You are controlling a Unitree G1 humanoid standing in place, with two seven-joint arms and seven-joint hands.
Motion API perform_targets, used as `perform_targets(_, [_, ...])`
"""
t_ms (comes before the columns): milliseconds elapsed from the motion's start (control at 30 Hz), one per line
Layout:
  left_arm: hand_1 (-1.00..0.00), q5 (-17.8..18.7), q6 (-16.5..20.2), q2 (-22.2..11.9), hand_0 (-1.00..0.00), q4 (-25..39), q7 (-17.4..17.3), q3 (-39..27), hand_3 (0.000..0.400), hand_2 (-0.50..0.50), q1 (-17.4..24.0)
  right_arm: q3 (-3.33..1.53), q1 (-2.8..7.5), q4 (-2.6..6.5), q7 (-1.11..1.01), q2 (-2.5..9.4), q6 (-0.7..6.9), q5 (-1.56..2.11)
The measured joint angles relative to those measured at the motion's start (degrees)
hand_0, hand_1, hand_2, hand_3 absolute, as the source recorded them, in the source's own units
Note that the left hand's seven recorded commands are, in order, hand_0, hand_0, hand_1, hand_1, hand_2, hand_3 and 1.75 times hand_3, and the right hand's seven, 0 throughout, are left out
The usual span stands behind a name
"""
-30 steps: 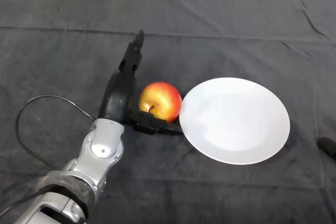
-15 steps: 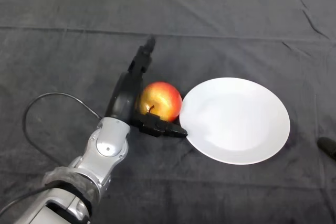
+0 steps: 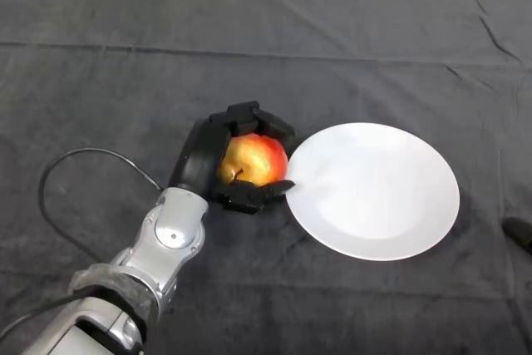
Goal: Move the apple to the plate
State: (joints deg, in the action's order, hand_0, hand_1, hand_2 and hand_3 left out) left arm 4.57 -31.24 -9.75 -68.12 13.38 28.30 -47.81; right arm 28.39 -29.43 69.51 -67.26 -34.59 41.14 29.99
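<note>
Resting on the dark-clothed table [image 3: 349, 31], your apple [image 3: 253, 160], red and yellow, sits just left of the white plate [image 3: 374, 191], at its rim. Note the left hand [image 3: 199, 160]: fingers [image 3: 249, 115] curled over the apple's far side, thumb [image 3: 253, 194] under the near side, gripping it. Plate holds nothing.

Plate [image 3: 374, 193] surface bare; its near-left rim lies just beside the apple [image 3: 253, 160], no gap between. Table [image 3: 125, 64] cloth unobstructed behind. Dark object [image 3: 519, 233] at right edge.
</note>
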Motion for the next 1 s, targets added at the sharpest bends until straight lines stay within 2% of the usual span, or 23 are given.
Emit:
perform_targets(133, [-1.0,-0.4,1.6,0.1,-1.0,0.0,0.8,-0.1,0.4,0.0,-2.7,0.01,-0.03,0.0,0.0,-0.02,0.0,0.0])
perform_targets(300, [-1.0,-1.6,1.4,0.0,-1.0,0.0,2.8,-0.2,0.4,0.0,-3.0,0.01,-0.05,0.0,0.0,-0.01,0.0,0.0])
perform_targets(400, [-1.0,-3.3,1.3,2.3,-1.0,0.1,5.9,0.0,0.4,0.0,-3.3,0.02,-0.21,0.02,-0.02,-0.06,0.0,0.0])
perform_targets(500, [-1.0,-3.8,1.3,3.2,-1.0,0.1,7.7,0.3,0.4,0.0,-3.3,0.02,-0.37,0.02,-0.01,0.02,0.0,0.0])
perform_targets(867, [-1.0,-3.5,-0.4,5.7,-1.0,0.7,7.7,7.4,0.4,0.0,-3.2,0.02,-0.37,0.02,-0.01,0.01,0.0,0.0])
perform_targets(1000, [-1.0,-2.4,-0.7,5.9,-1.0,1.8,7.3,10.1,0.4,0.0,-3.2,0.02,-0.37,0.02,-0.02,0.01,0.0,0.0])
